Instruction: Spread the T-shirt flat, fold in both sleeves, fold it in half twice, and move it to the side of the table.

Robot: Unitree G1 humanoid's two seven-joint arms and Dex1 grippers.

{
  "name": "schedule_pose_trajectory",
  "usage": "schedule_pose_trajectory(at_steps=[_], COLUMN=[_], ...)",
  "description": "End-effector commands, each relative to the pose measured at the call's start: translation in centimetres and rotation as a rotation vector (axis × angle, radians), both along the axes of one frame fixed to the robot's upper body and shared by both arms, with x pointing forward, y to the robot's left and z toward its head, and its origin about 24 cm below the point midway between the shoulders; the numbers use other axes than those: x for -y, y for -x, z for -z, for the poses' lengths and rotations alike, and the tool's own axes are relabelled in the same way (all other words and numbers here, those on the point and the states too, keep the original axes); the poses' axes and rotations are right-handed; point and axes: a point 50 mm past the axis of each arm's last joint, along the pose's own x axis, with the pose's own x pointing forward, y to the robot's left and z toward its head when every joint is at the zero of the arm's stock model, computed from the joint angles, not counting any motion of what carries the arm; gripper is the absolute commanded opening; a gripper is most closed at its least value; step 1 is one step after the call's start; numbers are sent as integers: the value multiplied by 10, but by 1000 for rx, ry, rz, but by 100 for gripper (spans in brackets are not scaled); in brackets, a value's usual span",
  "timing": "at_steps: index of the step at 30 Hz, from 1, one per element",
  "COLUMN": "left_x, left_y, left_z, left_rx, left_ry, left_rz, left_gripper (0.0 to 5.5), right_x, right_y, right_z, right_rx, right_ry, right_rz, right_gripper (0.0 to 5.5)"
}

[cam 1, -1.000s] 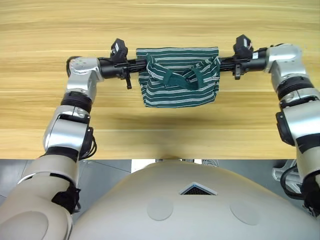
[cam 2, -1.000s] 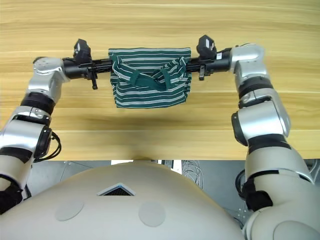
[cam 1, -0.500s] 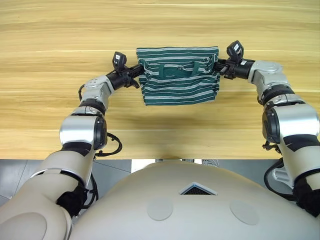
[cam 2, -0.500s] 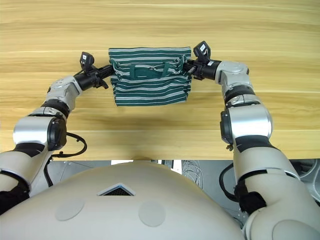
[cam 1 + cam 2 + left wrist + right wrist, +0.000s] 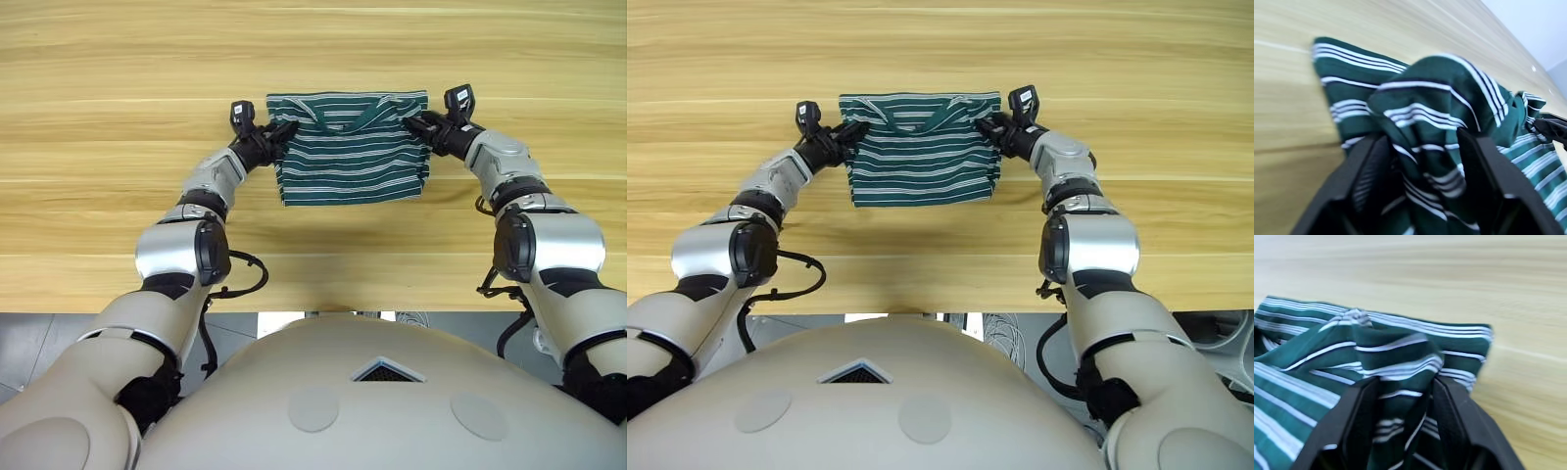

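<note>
The green T-shirt (image 5: pixel 351 162) with white stripes lies folded into a small rectangle on the wooden table (image 5: pixel 118 88), ahead of me at the centre. My left gripper (image 5: pixel 277 132) is opening around the cloth at the shirt's far left corner. At the far right corner my right gripper (image 5: pixel 416 126) is partly open around the cloth too. Between them the collar sags slightly along the far side. In the left wrist view the striped cloth (image 5: pixel 1425 127) bunches between the black fingers (image 5: pixel 1369 176). The right wrist view shows cloth (image 5: pixel 1396 367) bunched between its fingers (image 5: pixel 1452 416) the same way.
Bare wood stretches to the left, right and far side of the shirt. The table's front edge (image 5: pixel 313 309) runs close to my body, with grey floor below it.
Both grippers have brought the lifted edge of the shirt down at the far side. The arms have come down and the cloth has flattened.
</note>
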Motion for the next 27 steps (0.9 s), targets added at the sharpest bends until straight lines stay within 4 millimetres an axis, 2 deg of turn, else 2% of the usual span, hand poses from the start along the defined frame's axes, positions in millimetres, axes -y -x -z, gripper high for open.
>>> schedule_pose_trajectory(at_steps=[1,5,10,11,14,15,18,21,24,27], left_x=[-16,-29,-35,-38,-47,-52,-68,-74,-73,-65], left_y=[-15,-21,-22,-23,-27,-26,-15,-2,7,13], left_z=[-13,-19,-22,-25,-47,-54,-67,-78,-89,-94], left_rx=[25,30,71,106,346,433,635,778,864,914], left_ry=[2,14,-55,-65,-121,-141,-201,-251,-269,-307], left_rz=[-191,-345,-355,-349,-302,-296,-304,-302,-303,-272], left_gripper=[256,256,256,275,288,288,288,288,288,288], right_x=[0,2,1,-3,-29,-45,-98,-137,-162,-173], right_y=[-14,-18,-25,-28,-29,-27,-13,5,18,20], right_z=[-13,-18,-31,-36,-44,-43,-28,-11,3,6], right_rx=[64,130,251,288,399,422,408,332,246,192], right_ry=[59,125,175,154,100,78,72,86,105,124], right_rz=[78,116,91,68,-85,-148,-324,-435,-453,-422], right_gripper=[196,196,196,196,196,196,196,196,196,196])
